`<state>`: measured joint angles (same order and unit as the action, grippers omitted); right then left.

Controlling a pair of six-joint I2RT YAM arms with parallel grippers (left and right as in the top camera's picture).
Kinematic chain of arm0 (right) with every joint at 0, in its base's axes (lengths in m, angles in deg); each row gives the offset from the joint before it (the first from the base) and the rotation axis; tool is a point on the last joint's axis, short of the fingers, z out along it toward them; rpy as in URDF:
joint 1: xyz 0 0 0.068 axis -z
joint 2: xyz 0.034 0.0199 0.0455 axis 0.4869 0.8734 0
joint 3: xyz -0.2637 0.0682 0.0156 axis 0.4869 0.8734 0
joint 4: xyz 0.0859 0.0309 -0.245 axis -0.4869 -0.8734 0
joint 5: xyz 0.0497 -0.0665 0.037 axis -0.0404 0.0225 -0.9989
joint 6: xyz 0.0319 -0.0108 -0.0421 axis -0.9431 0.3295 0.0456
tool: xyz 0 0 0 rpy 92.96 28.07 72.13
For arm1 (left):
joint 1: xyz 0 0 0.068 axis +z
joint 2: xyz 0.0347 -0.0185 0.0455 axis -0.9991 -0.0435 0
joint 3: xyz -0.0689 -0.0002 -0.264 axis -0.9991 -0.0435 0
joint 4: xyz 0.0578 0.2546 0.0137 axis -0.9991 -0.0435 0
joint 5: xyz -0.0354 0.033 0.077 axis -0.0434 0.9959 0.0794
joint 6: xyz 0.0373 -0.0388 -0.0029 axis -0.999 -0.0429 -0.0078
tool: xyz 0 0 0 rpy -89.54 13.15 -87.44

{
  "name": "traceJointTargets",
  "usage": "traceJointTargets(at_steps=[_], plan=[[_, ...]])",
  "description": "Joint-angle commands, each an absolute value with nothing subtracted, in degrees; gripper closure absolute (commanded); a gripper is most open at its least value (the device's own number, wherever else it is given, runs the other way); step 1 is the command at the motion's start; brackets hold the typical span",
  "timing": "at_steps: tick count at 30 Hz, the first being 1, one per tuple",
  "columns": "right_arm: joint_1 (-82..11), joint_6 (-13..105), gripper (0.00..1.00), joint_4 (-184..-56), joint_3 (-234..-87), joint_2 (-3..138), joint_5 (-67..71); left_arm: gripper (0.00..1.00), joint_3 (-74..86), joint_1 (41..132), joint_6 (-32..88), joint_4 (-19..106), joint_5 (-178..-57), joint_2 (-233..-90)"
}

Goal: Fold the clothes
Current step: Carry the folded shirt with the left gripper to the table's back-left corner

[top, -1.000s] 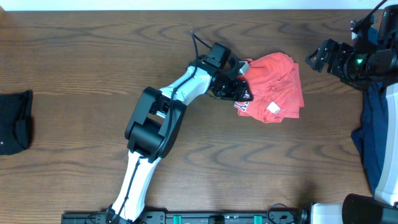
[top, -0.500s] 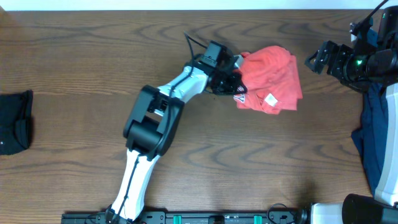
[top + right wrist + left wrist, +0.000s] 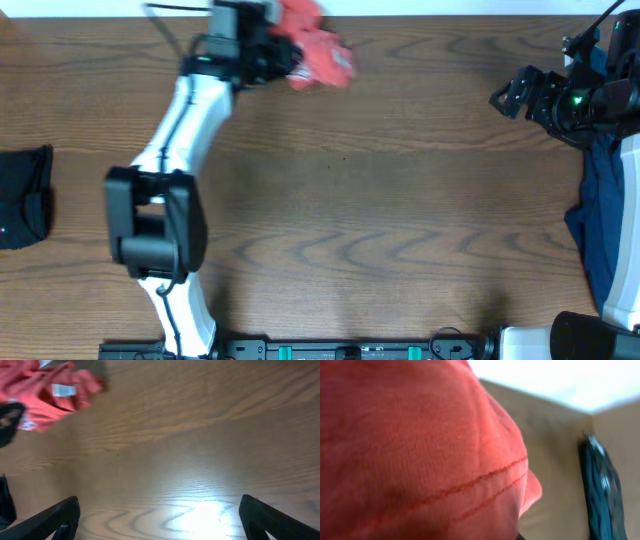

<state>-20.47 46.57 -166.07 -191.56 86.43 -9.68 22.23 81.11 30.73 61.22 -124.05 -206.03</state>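
Your left fingers [image 3: 283, 58] are shut on the red T-shirt [image 3: 322, 55], far side of desk [image 3: 400, 220]; right fingers [image 3: 503, 96] wide open, empty. Next, prob: lay it on the black garment at the left edge.

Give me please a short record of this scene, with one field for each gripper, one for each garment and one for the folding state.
left gripper: shut on the coral-red T-shirt
right gripper: open, holding nothing, over the bare table
coral-red T-shirt: bunched up, near the table's far edge
navy shirt: at the right edge, no gripper on it
black garment: at the left edge, no gripper on it
folding state: no garment lies folded flat yet
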Motion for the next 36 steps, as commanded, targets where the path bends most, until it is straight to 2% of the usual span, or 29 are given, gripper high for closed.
traceJointTargets(at_steps=[1,11,24,36], plan=[[-21.0,46.1,0.01,-166.4,-191.9,85.4,-10.1,0.94,22.9,86.3,32.1,61.0,-123.2,-205.3],[-21.5,46.1,0.01,-166.7,-191.9,85.4,-10.1,0.94,22.9,103.4,30.3,55.4,-123.6,-204.6],[-28.7,46.1,0.01,-166.0,-191.9,85.4,-10.1,0.94,22.9,124.3,24.3,52.6,-125.8,-201.1],[-34.9,46.0,0.01,-164.3,-191.9,85.4,-10.1,0.94,24.2,136.6,20.6,53.7,-129.1,-201.1]])
